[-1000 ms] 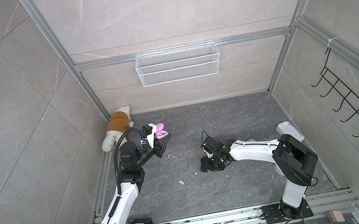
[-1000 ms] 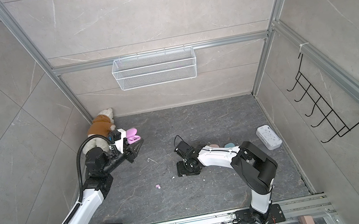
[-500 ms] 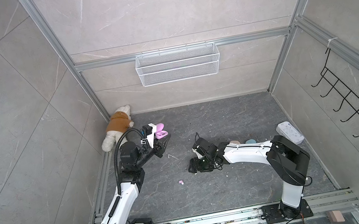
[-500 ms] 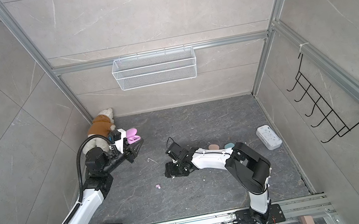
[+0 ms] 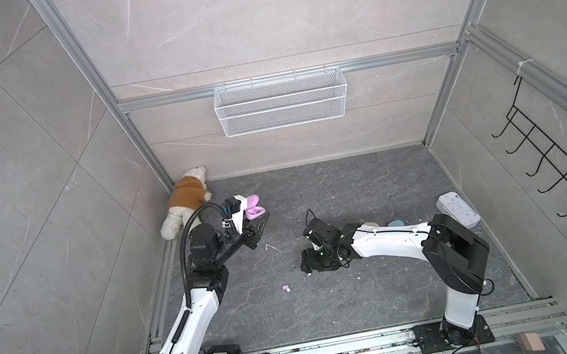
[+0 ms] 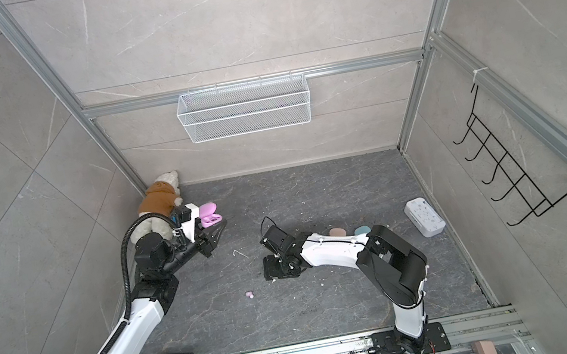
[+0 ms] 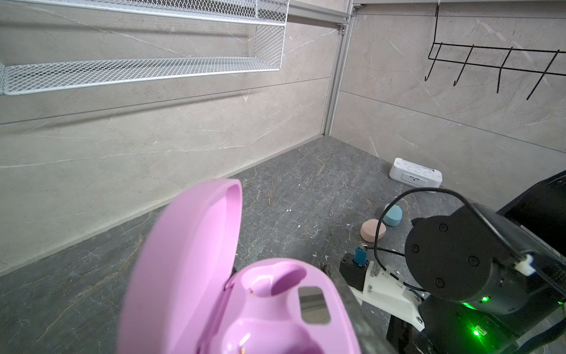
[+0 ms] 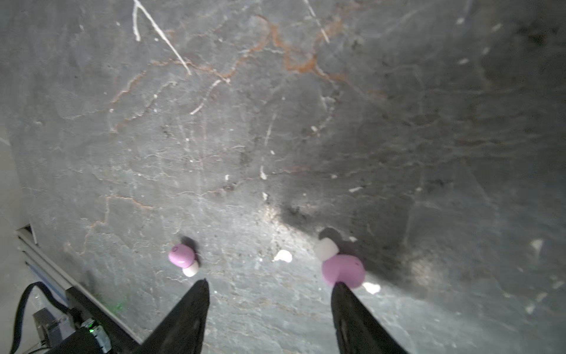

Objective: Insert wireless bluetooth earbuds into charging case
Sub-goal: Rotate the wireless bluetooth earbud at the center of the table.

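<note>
My right gripper (image 8: pixel 269 283) hangs low over the floor (image 8: pixel 306 122), jaws about half apart and empty: one lilac bud (image 8: pixel 343 271) touches the tip of one finger, eartip pointing away from the jaws, while the second bud (image 8: pixel 180 257) lies just beyond the other finger, outside the gap. I judge the right arm far nearer; a sideways shift would straddle either. My left gripper (image 5: pixel 264 217) is clamped on the open case (image 5: pixel 254 210), held up well apart; only white crumbs (image 8: pixel 282 256) lie between.
</note>
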